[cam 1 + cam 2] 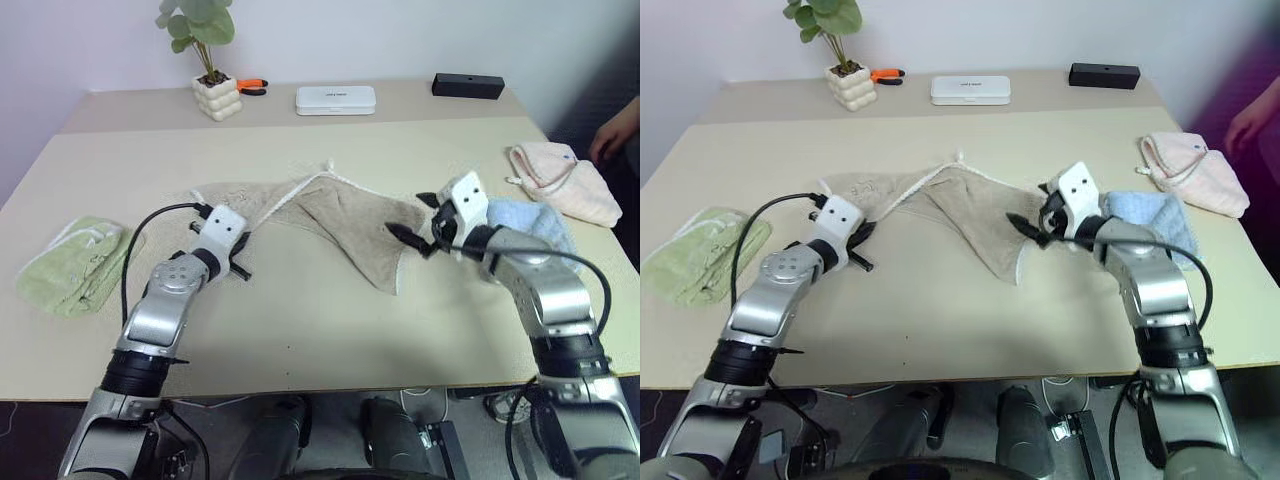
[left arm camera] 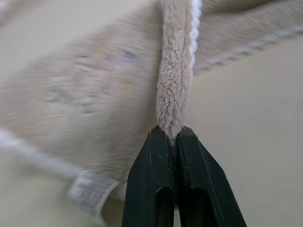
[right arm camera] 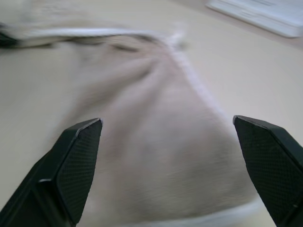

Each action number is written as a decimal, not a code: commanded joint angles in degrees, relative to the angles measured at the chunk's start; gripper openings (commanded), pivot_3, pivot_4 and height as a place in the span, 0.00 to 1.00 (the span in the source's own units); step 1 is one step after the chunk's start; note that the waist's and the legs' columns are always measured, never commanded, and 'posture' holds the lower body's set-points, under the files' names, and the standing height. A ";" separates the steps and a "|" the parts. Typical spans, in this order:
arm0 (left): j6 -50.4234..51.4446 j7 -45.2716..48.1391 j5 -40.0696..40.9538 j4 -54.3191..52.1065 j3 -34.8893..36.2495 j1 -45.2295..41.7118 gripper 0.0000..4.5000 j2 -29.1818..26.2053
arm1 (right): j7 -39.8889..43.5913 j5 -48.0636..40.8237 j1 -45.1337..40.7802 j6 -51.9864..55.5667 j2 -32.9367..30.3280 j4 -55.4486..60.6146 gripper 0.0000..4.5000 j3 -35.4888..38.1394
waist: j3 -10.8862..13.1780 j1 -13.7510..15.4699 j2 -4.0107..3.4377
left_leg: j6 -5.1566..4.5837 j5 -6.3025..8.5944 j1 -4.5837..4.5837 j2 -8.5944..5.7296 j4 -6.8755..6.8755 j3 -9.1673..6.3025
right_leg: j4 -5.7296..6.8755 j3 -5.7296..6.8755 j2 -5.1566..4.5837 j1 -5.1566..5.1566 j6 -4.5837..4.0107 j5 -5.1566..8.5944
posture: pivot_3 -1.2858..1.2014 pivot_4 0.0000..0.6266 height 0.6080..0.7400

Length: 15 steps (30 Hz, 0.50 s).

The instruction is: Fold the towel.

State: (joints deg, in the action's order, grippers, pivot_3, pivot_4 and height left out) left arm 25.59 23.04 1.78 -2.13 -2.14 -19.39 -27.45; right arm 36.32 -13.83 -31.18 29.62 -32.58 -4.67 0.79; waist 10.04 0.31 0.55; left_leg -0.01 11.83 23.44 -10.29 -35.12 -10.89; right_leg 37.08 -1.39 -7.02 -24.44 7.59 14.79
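Observation:
The beige towel (image 1: pixel 335 215) lies rumpled across the middle of the table, with its white corded edge running up to a peak at the back. My left gripper (image 1: pixel 243 252) is at the towel's near-left edge. In the left wrist view its fingers (image 2: pixel 156 161) are shut on a raised fold of the towel (image 2: pixel 175 85), and a small white label shows nearby. My right gripper (image 1: pixel 412 218) hovers over the towel's right end. Its fingers (image 3: pixel 75 161) stand wide open over the towel (image 3: pixel 156 156) with nothing between them.
A light green folded towel (image 1: pixel 72 265) lies at the left, a light blue one (image 1: pixel 530 222) under my right arm, and a pink one (image 1: pixel 565 182) at the far right beside a person's hand (image 1: pixel 612 135). At the back stand a potted plant (image 1: pixel 216 97), an orange-handled tool (image 1: pixel 252 86), a white box (image 1: pixel 335 99) and a black box (image 1: pixel 468 86).

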 commanded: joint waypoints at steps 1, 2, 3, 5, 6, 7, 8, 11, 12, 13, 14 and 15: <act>-1.34 -0.30 0.30 -6.08 3.92 2.79 0.01 -1.78 | -2.60 3.15 -7.52 1.11 0.47 -13.83 1.00 -0.20 | 0.00 0.04 0.00 | 0.00 0.00 0.00 0.02 0.01 0.02 | -0.01 -0.01 0.01 -0.01 -0.02 -0.01 | 0.52 0.24 1.00; -1.24 -0.20 0.36 -6.72 4.26 3.45 0.01 -1.94 | -2.83 3.51 -9.36 0.77 0.92 -17.31 1.00 -0.07 | 0.00 0.11 0.00 | 0.00 0.00 0.00 0.02 0.02 0.03 | -0.01 -0.01 0.01 -0.01 -0.02 -0.01 | 0.52 0.24 1.00; -1.39 -0.05 0.39 -7.01 4.55 4.23 0.01 -2.12 | -2.88 3.92 -11.28 0.20 1.33 -20.97 1.00 -0.04 | 0.01 0.16 -0.01 | 0.01 0.00 0.00 0.02 0.03 0.02 | -0.01 -0.01 0.01 -0.01 -0.03 -0.02 | 0.52 0.24 1.00; -1.71 0.34 0.37 -7.90 4.98 5.90 0.01 -2.48 | -2.42 4.58 -15.06 -0.64 2.05 -28.30 1.00 -0.07 | 0.01 0.21 -0.01 | 0.01 0.00 0.00 0.02 0.03 0.02 | -0.01 -0.01 0.01 -0.02 -0.03 -0.02 | 0.52 0.24 1.00; -1.65 0.41 0.39 -8.54 5.19 6.61 0.01 -2.57 | -1.80 5.26 -16.55 -1.46 2.17 -31.49 1.00 -0.48 | 0.01 0.21 -0.01 | 0.01 0.00 0.00 0.02 0.03 0.03 | -0.02 -0.02 0.01 -0.02 -0.04 -0.03 | 0.52 0.24 1.00; -1.53 0.41 0.42 -9.09 5.35 7.08 0.01 -2.58 | -1.11 5.92 -17.55 -2.25 2.21 -33.82 1.00 -0.94 | 0.01 0.19 -0.01 | 0.01 0.00 0.00 0.01 0.03 0.05 | -0.01 -0.03 0.00 -0.02 -0.04 -0.03 | 0.52 0.24 1.00; -1.29 0.31 0.46 -9.66 5.53 7.44 0.01 -2.51 | -0.24 6.55 -18.30 -3.07 2.19 -35.63 1.00 -1.50 | 0.01 0.18 -0.01 | 0.01 0.00 0.00 0.01 0.03 0.05 | -0.02 -0.03 0.01 -0.02 -0.04 -0.04 | 0.52 0.24 1.00; -0.08 -0.15 0.61 -11.68 5.72 8.03 0.01 -2.08 | 2.79 7.95 -19.89 -5.09 2.23 -39.51 1.00 -3.04 | 0.01 0.23 -0.01 | 0.01 0.00 0.00 0.01 0.02 0.05 | -0.02 -0.03 0.01 -0.02 -0.03 -0.05 | 0.52 0.24 1.00; 0.37 -0.28 0.60 -12.26 5.61 8.06 0.01 -1.96 | 3.43 8.32 -20.23 -5.63 2.32 -40.43 1.00 -3.35 | 0.01 0.16 -0.01 | 0.01 0.00 0.00 0.01 0.01 0.05 | -0.02 -0.03 0.01 -0.01 -0.02 -0.06 | 0.52 0.24 1.00; 0.90 -0.38 0.60 -12.92 5.37 7.99 0.00 -1.77 | 3.81 8.62 -20.54 -6.19 2.40 -41.32 0.95 -3.51 | 0.01 0.09 -0.01 | 0.01 0.00 0.00 0.01 0.00 0.06 | -0.02 -0.03 0.01 -0.01 -0.02 -0.09 | 0.52 0.24 1.00; 1.28 -0.43 0.60 -13.35 5.23 7.94 0.00 -1.65 | 4.04 8.86 -20.80 -6.61 2.50 -42.04 0.88 -3.53 | 0.00 0.05 -0.01 | 0.01 0.00 0.00 0.01 0.00 0.06 | -0.02 -0.03 0.02 -0.01 -0.02 -0.09 | 0.52 0.24 1.00; 1.84 -0.52 0.59 -13.87 5.09 7.77 0.00 -1.52 | 4.21 8.97 -21.01 -6.83 2.63 -42.49 0.81 -3.43 | 0.00 0.00 -0.01 | 0.01 0.00 0.00 0.01 0.00 0.06 | -0.02 -0.03 0.02 -0.01 -0.02 -0.09 | 0.52 0.24 1.00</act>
State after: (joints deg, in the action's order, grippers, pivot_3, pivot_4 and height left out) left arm 26.84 23.06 2.01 -13.67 1.75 -11.27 -29.02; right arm 40.02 -5.57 -50.81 23.84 -30.12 -46.50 -2.85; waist 10.05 0.31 0.54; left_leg 0.01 11.83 23.45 -10.27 -35.11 -10.84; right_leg 37.06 -1.42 -7.00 -24.44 7.58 14.69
